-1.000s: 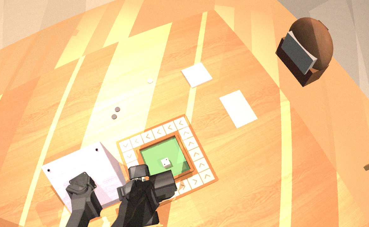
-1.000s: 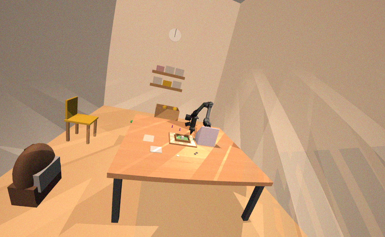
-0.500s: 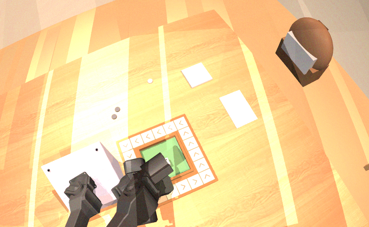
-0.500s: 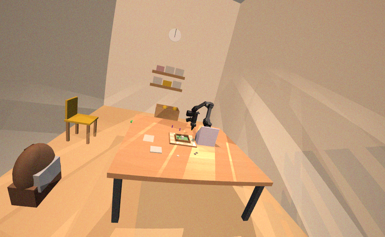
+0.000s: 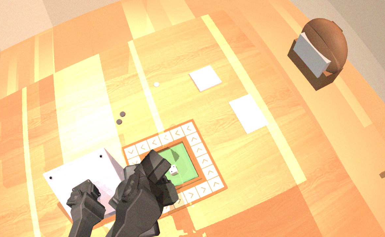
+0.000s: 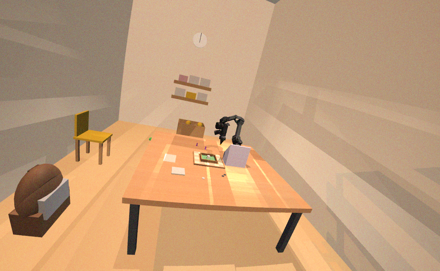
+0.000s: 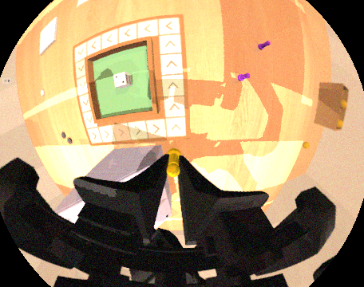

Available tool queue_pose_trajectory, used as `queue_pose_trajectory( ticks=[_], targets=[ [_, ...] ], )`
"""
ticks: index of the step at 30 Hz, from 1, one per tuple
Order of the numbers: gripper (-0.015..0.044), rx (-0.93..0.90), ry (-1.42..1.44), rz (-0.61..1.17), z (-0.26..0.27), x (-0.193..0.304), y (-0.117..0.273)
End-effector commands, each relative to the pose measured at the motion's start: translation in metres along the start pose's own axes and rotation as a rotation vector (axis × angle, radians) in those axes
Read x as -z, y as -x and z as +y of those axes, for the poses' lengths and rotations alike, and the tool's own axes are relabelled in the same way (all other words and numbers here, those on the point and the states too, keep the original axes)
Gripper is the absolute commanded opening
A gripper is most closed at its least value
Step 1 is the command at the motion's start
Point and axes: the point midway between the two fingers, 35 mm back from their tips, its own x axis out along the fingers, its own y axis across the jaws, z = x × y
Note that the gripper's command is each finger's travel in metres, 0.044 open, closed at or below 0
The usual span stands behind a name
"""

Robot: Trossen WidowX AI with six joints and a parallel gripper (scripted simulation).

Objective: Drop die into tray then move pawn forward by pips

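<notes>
wood tbl [image 5: 264,165] [image 6: 214,198] [image 7: 207,24] below, yellow pawn [image 7: 173,163] upright-ish in jaws [image 6: 221,142], head twd cam.

Two purple pawns [image 6: 205,148] [image 7: 243,76], two dark discs [image 5: 120,118] [image 6: 223,175] [image 7: 66,138], yellow chair [image 6: 93,135], wall clock [image 6: 200,40], seemingly blank white sheet [image 5: 248,113] [image 6: 169,157]

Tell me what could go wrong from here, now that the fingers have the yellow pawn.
The pawn could slip or tilt, as only the tips of the fingers pinch it. It could land on the wrong square: the die shows two on top, and the board's squares all look alike but for arrow direction. The arm might also bump the pale box close beside the board.
</notes>
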Motion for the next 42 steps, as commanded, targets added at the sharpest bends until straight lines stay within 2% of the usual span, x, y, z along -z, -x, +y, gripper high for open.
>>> queue_pose_trajectory(
  ticks=[1, 19, 26, 34, 42],
  targets=[
    [0.0000, -0.006, -0.007, 0.004, 0.004, -0.009, -0.003],
    [0.0000, 0.000, -0.012, -0.002, 0.015, -0.085, -0.070],
    [0.0000, 0.002, -0.012, -0.002, 0.015, -0.088, -0.078],
    [0.0000, 0.004, -0.012, -0.003, 0.014, -0.088, -0.108],
    [0.0000, 0.004, -0.012, -0.003, 0.014, -0.088, -0.111]
  ],
)
